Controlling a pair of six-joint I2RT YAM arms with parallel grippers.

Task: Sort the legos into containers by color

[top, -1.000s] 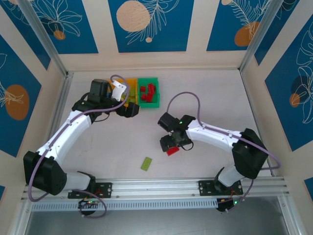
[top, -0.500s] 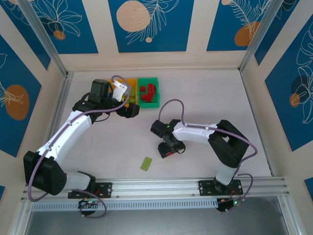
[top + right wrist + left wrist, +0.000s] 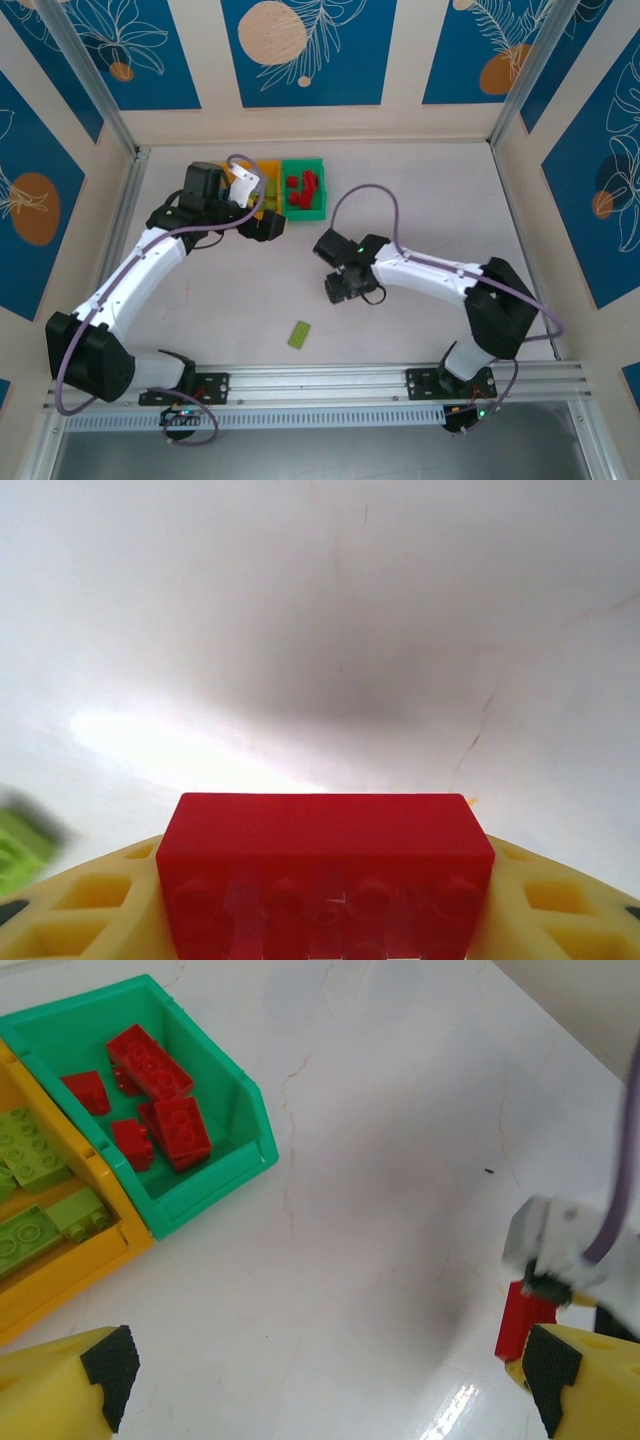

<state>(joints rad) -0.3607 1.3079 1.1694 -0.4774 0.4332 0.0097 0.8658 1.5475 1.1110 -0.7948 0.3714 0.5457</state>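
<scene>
I'm holding a red lego (image 3: 325,865) clamped in the right gripper (image 3: 342,288) | left gripper (image 3: 328,1360) hanging, jaws apart, beside the green bin (image 3: 215,1195) | lime lego (image 3: 299,334) lying loose.

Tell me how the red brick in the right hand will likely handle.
The red brick looks rigid, so it likely won't flex. Its glossy plastic may slip, though the right hand grips flat sides. Boxy, so unlikely to roll.

The red brick (image 3: 325,875) runs off the right wrist view's bottom edge; a lime green brick (image 3: 20,850) at its left edge is blurred and cropped. The left arm (image 3: 212,192) hides most of the orange-yellow bin (image 3: 270,169).
</scene>
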